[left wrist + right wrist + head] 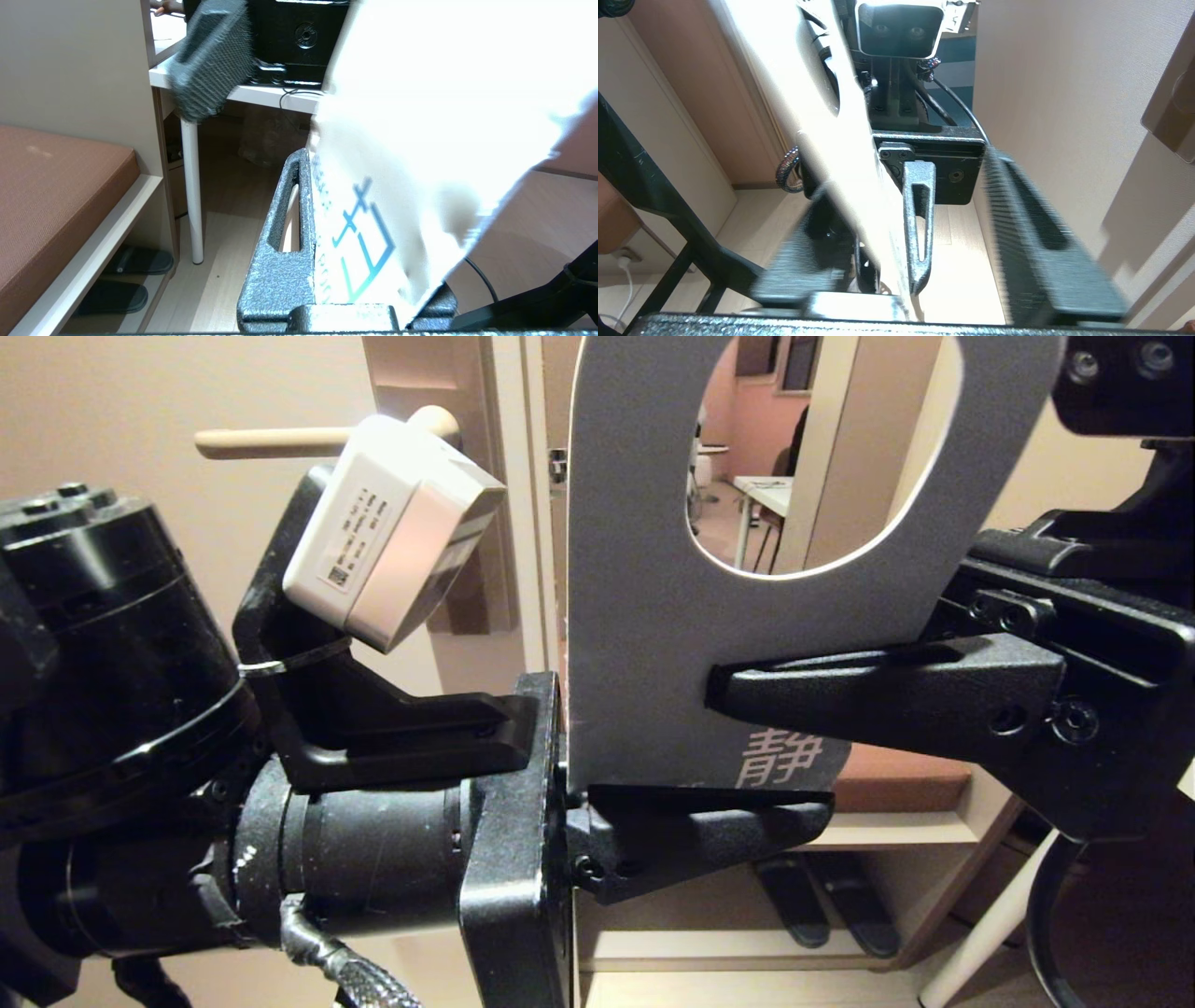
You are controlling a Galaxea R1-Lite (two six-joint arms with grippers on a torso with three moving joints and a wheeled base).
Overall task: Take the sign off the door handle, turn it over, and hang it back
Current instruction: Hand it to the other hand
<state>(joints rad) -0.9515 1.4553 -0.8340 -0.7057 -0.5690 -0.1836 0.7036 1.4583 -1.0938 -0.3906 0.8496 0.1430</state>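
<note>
Mid-handover, looks like: the left gripper [691,840] has its jaws clamped on the bottom edge of the sign [644,616], while the right gripper [747,695] has jaws spread, fingers either side of the card. Door handle [271,441] sits at 10 o'clock, bare. Next it needs a rehang with the hole lined up; the door edge is close.

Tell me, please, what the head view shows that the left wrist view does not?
Only the head view shows the door handle and the sign's grey face with its hanging hole. Only the left wrist view shows the sign's white face with blue characters, and a brown cushion. Both show the left gripper clamped on the sign's lower end.
</note>
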